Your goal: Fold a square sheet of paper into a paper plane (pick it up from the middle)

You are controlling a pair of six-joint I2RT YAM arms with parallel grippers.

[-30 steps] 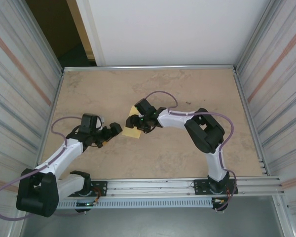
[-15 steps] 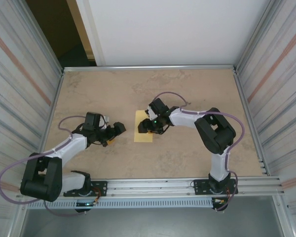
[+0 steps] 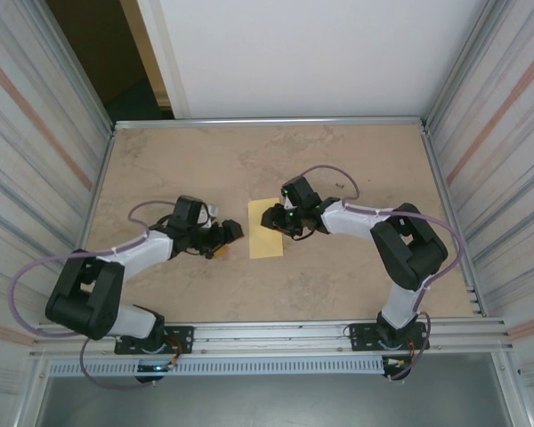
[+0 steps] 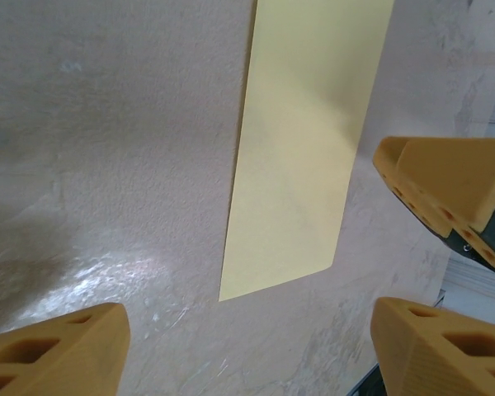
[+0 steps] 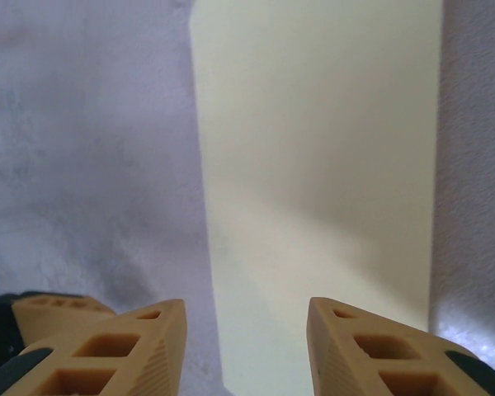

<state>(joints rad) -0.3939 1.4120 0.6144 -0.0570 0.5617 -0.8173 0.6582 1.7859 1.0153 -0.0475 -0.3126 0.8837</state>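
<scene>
Overhead view: two arms reach inward over a mottled beige counter (image 3: 365, 160). The sheet of paper (image 3: 267, 229), pale yellow, lies flat near the middle of the counter between the two end effectors. It presents as an oblong, longer than it is wide, with its long sides running roughly away from the arm bases.

The left end effector (image 3: 232, 233) sits just beside the sheet's left long edge, its tips pointing toward the paper. The right end effector (image 3: 276, 220) is over the far right part of the sheet, pointing left.

Left wrist view: the sheet (image 4: 301, 157) lies on the counter (image 4: 107, 148) ahead. A near corner of it falls between the orange fingers (image 4: 58, 351), which stand wide apart and hold nothing. Faint soft shading crosses the paper surface.

Right wrist view: the sheet (image 5: 322, 148) covers the centre and right. The right end effector (image 5: 246, 334) is centred over the sheet's left edge, so one finger is over bare counter (image 5: 82, 148) and the other over paper. Its jaws are moderately narrow, with a clear gap and nothing gripped. Whether the fingertips (image 5: 371, 355) touch the sheet cannot be told.
</scene>
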